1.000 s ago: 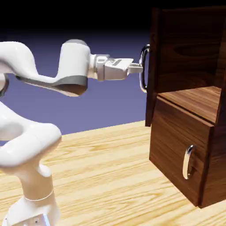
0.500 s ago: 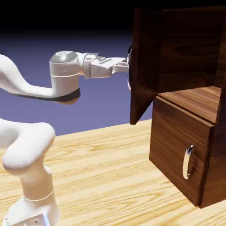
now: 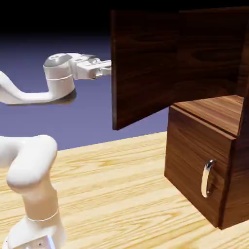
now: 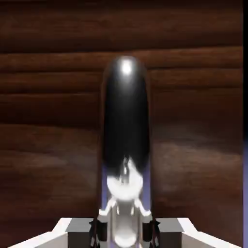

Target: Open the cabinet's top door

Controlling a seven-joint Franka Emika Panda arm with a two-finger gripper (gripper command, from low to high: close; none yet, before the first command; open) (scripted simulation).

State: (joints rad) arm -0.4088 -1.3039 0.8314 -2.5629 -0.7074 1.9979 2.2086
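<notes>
**Mid-swing: top door drawn wide by its handle**

Nearest the hand camera, the gripper (image 4: 124, 227) was clamped on the handle (image 4: 126, 145) of the top door (image 3: 143, 65), its two fingers (image 4: 99, 227) pinching the shiny curved bar between them. In the exterior view the gripper (image 3: 106, 69) met the door's free edge and the handle itself was hidden behind the panel. That door stood swung well out from the cabinet (image 3: 214, 121), which sat at the table's (image 3: 112, 185) right side; the top compartment lay exposed.

Risks, as judged: the bar was smooth and rounded, so the pinch could slip along or off it if the pull departed from the door's arc. A pull aimed off that arc could also strain the hinge or drag the cabinet across the table. The arm looked folded back near its own base, so further travel might be limited.

Count: one arm, one gripper, one cabinet, two doors, two handles, of which the lower handle (image 3: 207, 178) and lower door (image 3: 192, 160) sat untouched and closed.
</notes>
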